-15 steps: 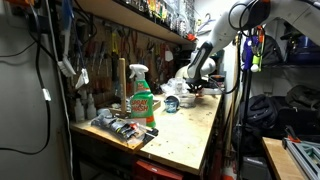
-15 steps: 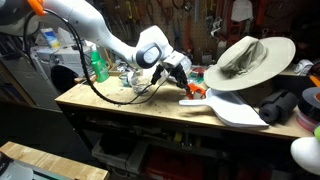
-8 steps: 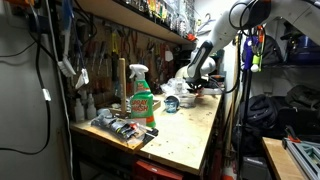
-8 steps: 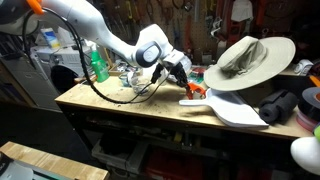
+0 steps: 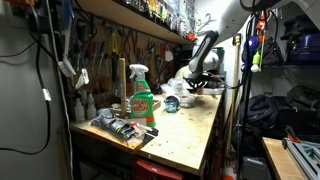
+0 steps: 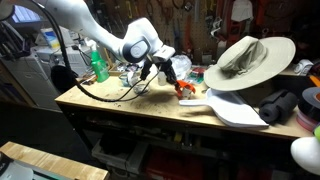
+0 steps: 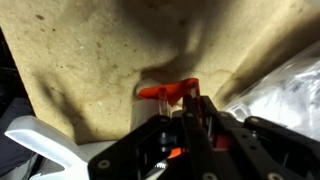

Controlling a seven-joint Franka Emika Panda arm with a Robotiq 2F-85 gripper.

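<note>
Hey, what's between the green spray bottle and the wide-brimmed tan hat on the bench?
Seen in an exterior view: the robot's hand and, held in it, a small orange plastic piece, between green spray bottle and wide-brimmed tan hat.

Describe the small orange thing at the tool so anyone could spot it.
On the wooden workbench, find the wide-brimmed hat and the white plastic piece by it. The small orange item is held up near that piece's end, in the tool; nothing else nearby is bright orange.
</note>
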